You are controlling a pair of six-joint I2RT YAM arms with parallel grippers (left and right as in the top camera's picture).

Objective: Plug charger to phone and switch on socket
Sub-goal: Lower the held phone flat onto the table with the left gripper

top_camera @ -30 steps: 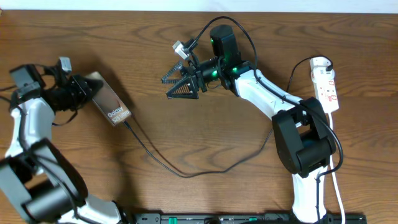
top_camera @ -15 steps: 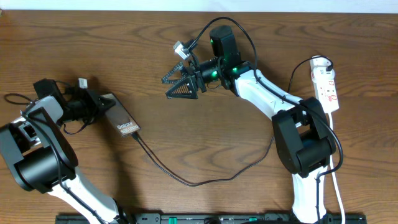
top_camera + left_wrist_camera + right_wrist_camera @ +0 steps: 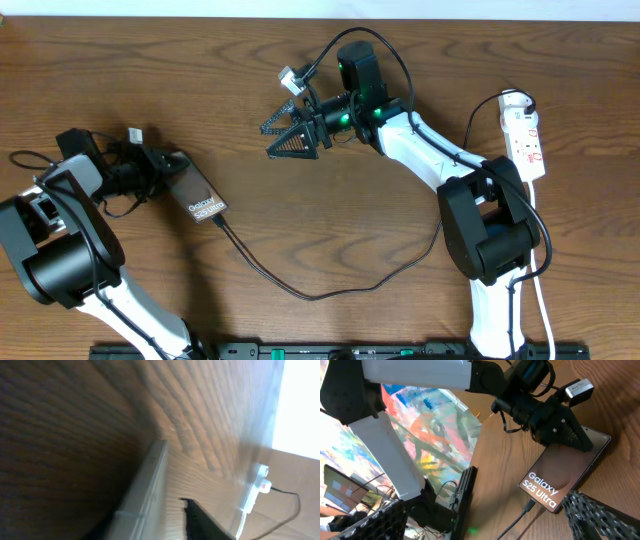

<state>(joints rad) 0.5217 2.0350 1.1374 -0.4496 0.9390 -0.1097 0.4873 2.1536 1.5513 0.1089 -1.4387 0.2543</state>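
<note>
On the table (image 3: 300, 60) the phone (image 3: 192, 190) has been shifted slightly and laid flat, the charger (image 3: 305, 295) seemingly plugged in. Whether the left gripper (image 3: 165, 165) at its end is gripping cannot be told. The right gripper (image 3: 266, 143) is spread wide, and the socket (image 3: 525, 135) is apparently not yet switched.

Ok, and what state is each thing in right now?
phone: face up on the table.
charger: tip at the phone's bottom edge, apparently plugged in; cable slack.
socket: lying on the table; switch position too small to tell.
left gripper: at the phone's top end; open or shut unclear.
right gripper: open, empty, above the table.
</note>
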